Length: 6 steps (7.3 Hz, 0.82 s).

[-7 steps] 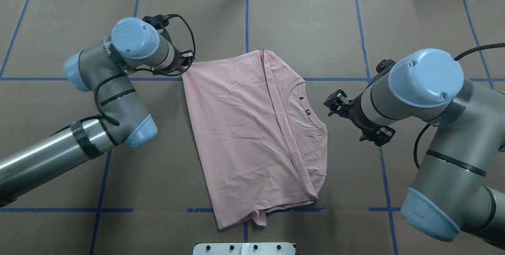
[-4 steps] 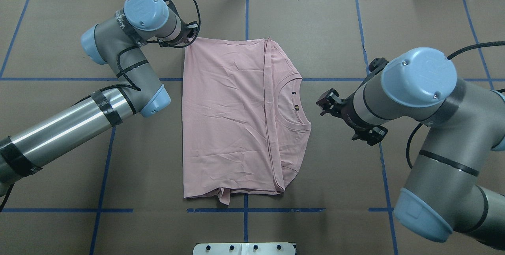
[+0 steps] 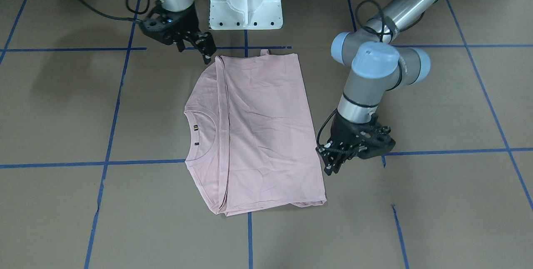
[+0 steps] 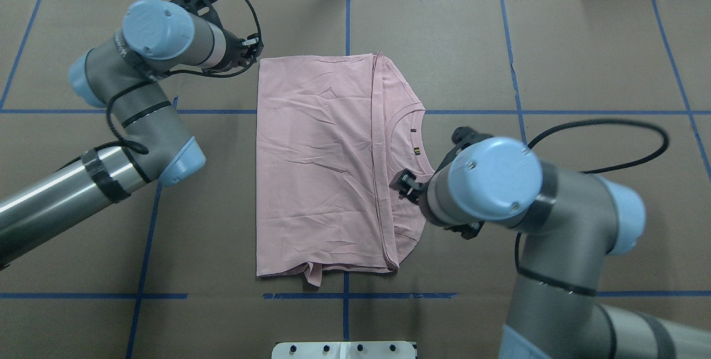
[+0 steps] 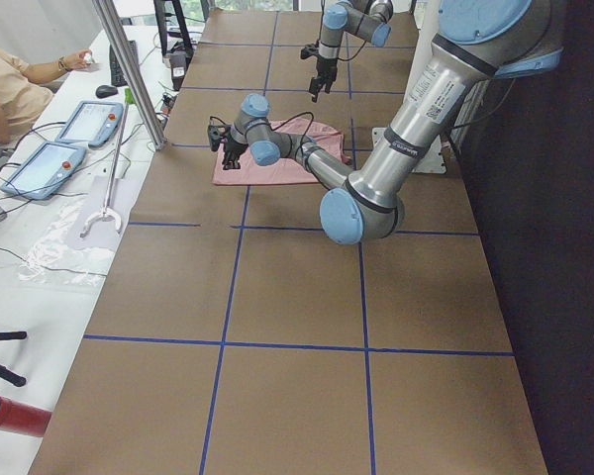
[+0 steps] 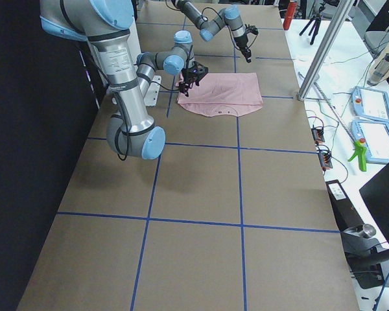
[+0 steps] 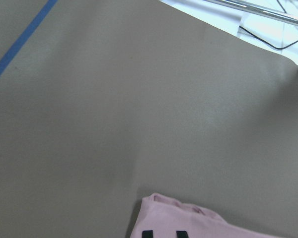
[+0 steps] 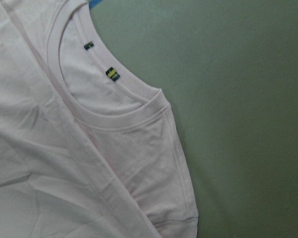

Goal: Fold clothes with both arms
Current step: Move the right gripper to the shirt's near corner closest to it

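Between folds, I judge. T-shirt (image 3: 258, 135) lies flat on tabletop (image 3: 416, 202). Left tool (image 3: 331, 161) and right tool (image 3: 199, 49) both spread, empty. Next: regrasp right-side corners, near and far.

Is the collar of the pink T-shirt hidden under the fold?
No, the collar lies uncovered on the T-shirt, beside the folded edge.

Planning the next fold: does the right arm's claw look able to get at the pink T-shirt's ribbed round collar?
Probably yes. The right claw hangs open above the light pink T-shirt beside the ribbed round collar, with nothing between them; the left claw is at the opposite edge.
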Available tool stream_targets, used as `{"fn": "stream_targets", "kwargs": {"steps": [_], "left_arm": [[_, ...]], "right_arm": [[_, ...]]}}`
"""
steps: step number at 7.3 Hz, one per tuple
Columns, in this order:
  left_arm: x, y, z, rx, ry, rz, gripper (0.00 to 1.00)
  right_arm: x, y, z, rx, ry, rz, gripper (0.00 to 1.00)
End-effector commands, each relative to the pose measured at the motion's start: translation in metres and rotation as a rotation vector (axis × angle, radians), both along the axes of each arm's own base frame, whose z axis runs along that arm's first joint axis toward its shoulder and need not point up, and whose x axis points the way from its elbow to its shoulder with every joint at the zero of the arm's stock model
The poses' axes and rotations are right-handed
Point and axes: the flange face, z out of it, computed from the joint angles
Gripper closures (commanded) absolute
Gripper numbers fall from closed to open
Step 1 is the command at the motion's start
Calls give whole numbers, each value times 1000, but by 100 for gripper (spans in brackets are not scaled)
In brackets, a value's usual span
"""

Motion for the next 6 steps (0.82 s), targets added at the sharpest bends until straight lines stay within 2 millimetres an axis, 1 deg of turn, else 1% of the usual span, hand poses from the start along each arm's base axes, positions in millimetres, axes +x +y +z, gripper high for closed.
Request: {"fn": "stream_targets", "kwargs": {"steps": [1,3,4,5,6], "left_arm": [[-6,12,0,5,14,4,68],[-7,13,4,4,9,5,67],[-7,13,4,3,11,4,67],[-3,15,4,2,10,8,67],[-3,16,4,2,10,10,67]], "right_arm": [[-51,24,17,-17,-1,12,1],[-61,25,25,-21,3,7,4],[-72,25,38,-31,32,5,6],[-75,29,42,-37,39,-2,9],[-80,35,44,-38,47,-12,18]]}}
